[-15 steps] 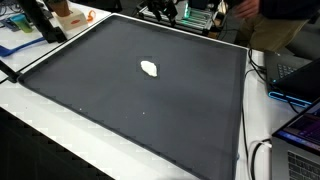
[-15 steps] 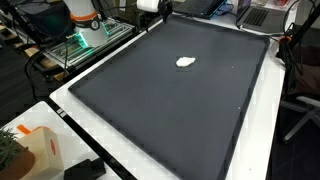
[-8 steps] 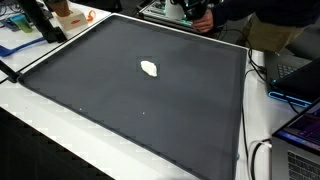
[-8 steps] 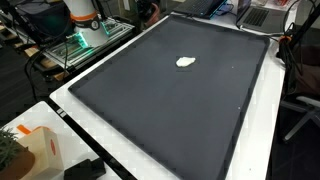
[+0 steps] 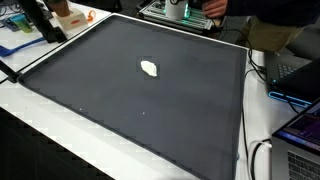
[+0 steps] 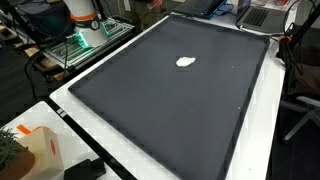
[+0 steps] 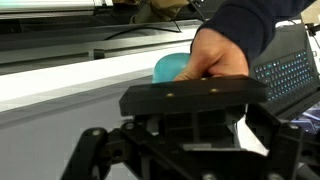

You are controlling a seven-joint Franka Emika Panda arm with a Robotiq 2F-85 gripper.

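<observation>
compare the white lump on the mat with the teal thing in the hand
The white lump is pale and lies free on the dark mat; the teal thing is bright and gripped by the hand. The white lump shows whole; the teal thing is partly hidden by the hand. Both look rounded.

Mat [image 6: 170, 110] — dark, matt, fine-grained; pincer [image 7: 186, 152] — dull black plastic.

Dark mat [image 5: 150, 110] covers the white table [image 5: 55, 130]; laptop [image 5: 303, 130] glowing on the right, tan box [image 6: 40, 150] near left in an exterior view.
</observation>
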